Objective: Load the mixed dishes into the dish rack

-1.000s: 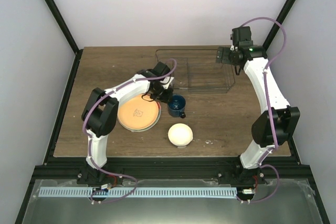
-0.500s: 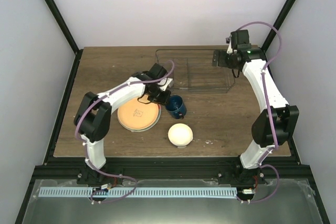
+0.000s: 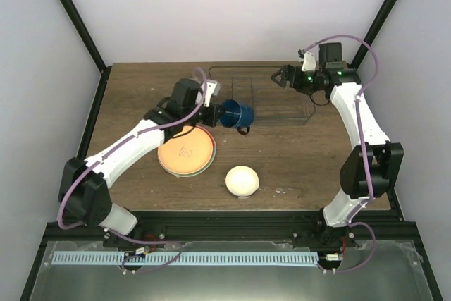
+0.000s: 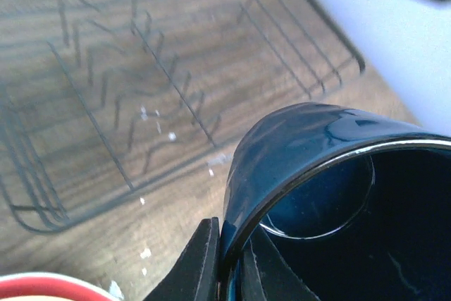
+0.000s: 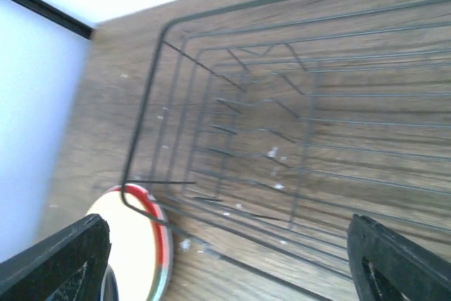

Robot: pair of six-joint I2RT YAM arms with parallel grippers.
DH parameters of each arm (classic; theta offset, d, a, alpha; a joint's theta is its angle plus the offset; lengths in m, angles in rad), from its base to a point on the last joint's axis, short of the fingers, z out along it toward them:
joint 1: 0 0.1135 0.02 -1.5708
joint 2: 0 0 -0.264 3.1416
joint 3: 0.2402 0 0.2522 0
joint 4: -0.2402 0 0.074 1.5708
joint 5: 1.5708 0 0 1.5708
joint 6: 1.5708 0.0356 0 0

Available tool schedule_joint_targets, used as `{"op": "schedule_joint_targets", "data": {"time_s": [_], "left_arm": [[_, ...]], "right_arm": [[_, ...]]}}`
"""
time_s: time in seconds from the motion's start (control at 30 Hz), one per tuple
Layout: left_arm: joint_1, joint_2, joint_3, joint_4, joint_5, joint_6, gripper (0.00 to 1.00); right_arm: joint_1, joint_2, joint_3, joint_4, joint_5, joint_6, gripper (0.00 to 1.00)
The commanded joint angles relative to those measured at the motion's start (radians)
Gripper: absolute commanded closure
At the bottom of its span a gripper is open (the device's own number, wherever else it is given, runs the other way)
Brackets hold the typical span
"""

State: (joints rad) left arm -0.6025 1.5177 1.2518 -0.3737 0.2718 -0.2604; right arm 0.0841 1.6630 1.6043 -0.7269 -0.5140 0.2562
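My left gripper (image 3: 220, 113) is shut on the rim of the dark blue mug (image 3: 236, 114) and holds it tilted above the table, just in front of the left part of the grey wire dish rack (image 3: 268, 96). In the left wrist view one finger (image 4: 201, 262) is outside the mug (image 4: 303, 153) wall and one inside, with the rack (image 4: 141, 103) beyond. The orange-yellow plate (image 3: 186, 150) lies flat on the table, with a red-and-teal rim showing under it (image 5: 163, 244). The cream-white bowl (image 3: 242, 180) sits near the front. My right gripper (image 3: 280, 79) is open and empty above the rack (image 5: 282, 125).
The rack holds no dishes. Black frame posts stand at the back corners, and white walls close in the table at the back and sides.
My left gripper has lifted the mug off the table beside the plate and carried it up towards the rack. My right gripper has swung left over the rack.
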Motion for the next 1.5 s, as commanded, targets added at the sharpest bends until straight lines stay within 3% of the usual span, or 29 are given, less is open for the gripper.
{"op": "schedule_joint_targets", "data": {"time_s": [0.0,0.17,0.27,0.37,0.63,0.87,0.97,1.07,1.47], "left_arm": [[0.089,-0.077,-0.105,0.444,-0.064,-0.107,1.0],[0.125,-0.036,-0.13,0.729,-0.113,-0.108,1.0],[0.128,0.019,-0.087,0.817,-0.115,-0.112,1.0],[0.13,0.067,-0.037,0.887,-0.083,-0.137,1.0],[0.127,0.136,0.025,0.953,0.001,-0.169,1.0],[0.122,0.153,0.009,0.968,0.039,-0.195,1.0],[0.119,0.156,0.011,0.971,0.049,-0.2,1.0],[0.118,0.16,0.016,0.977,0.059,-0.206,1.0],[0.103,0.173,0.013,0.948,0.06,-0.17,1.0]], "right_arm": [[-0.071,-0.015,-0.05,0.092,-0.335,0.09,0.08],[-0.076,0.001,-0.118,0.216,-0.618,0.209,0.11],[-0.076,-0.01,-0.238,0.45,-0.785,0.406,0.12],[-0.076,-0.026,-0.319,0.649,-0.849,0.531,0.12],[-0.073,0.012,-0.339,0.927,-0.898,0.738,0.19],[-0.047,0.099,-0.438,1.652,-0.92,1.31,0.25],[-0.028,0.16,-0.437,1.88,-0.906,1.483,0.27],[-0.002,0.202,-0.407,1.965,-0.897,1.546,0.3],[0.046,0.229,-0.361,1.971,-0.89,1.548,0.33]]}}
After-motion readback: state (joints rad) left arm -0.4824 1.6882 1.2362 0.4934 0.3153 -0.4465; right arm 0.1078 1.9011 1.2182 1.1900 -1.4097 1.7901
